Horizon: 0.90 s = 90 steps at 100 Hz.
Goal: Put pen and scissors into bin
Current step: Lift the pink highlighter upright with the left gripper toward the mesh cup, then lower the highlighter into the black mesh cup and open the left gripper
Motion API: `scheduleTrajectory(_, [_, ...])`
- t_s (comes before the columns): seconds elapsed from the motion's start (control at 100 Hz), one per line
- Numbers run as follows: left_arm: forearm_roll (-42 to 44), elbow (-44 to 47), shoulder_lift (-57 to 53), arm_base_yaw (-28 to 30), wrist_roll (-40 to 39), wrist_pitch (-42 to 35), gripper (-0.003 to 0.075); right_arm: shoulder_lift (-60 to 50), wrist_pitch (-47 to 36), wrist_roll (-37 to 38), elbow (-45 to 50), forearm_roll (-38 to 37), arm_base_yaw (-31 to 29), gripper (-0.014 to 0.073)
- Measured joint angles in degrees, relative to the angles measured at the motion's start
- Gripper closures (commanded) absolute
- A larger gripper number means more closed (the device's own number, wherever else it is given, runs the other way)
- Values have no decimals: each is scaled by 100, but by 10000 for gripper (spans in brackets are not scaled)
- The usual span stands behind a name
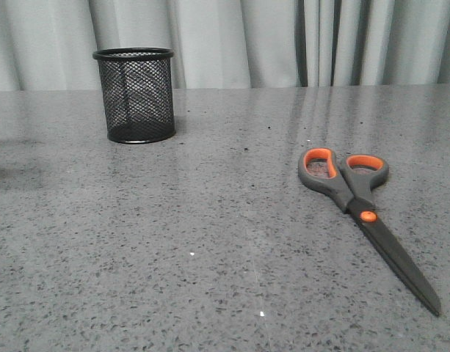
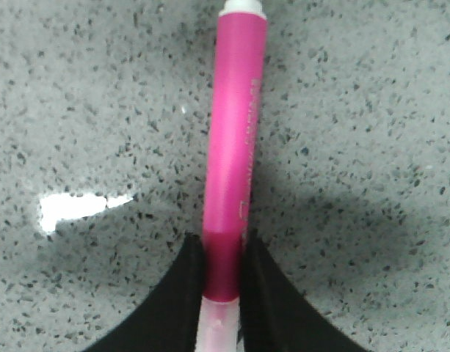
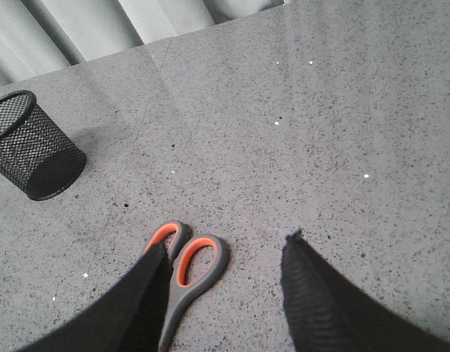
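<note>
The bright pink pen (image 2: 236,139) with a white end cap shows only in the left wrist view. My left gripper (image 2: 223,253) is shut on its lower part, over the speckled table. The scissors (image 1: 357,207) lie flat at the right of the table, grey handles lined in orange toward the back, dark blades toward the front right. In the right wrist view their handles (image 3: 189,268) lie partly under one finger of my open, empty right gripper (image 3: 226,248). The black mesh bin (image 1: 134,94) stands upright at the back left and also shows in the right wrist view (image 3: 32,145). Neither gripper shows in the front view.
The grey speckled table (image 1: 210,242) runs back to a pale curtain (image 1: 283,37). A bright white reflection (image 2: 78,207) lies on the table beside the pen in the left wrist view.
</note>
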Motion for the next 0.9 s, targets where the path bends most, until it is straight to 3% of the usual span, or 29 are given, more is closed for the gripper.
scheduleTrajectory(0.18, [-377,0,-248,0,422,-699,739,0,0,0,0,6,0,275])
scheduleTrajectory(0.32, [-1727,0,-903,0,1354,-1897,739,0,0,0,0,6,0,275])
scheduleTrajectory(0.41, [-3188,0,-1235,-30,2418,-2651,739,0,0,0,0,6,0,275])
scheduleTrajectory(0.51, [-5148,-13,-1341,-280,4193,-3298,739,0,-49,0,0,6,0,275])
scheduleTrajectory(0.72, [-8757,-13,-887,-996,7921,-3813,739,0,-170,0,0,6,0,275])
scheduleTrajectory(0.79, [-9566,-13,-606,-1148,8690,-3848,739,0,-170,0,0,6,0,275])
scheduleTrajectory(0.9, [-10050,-13,-161,-1214,9164,-3797,739,0,-179,0,0,6,0,275])
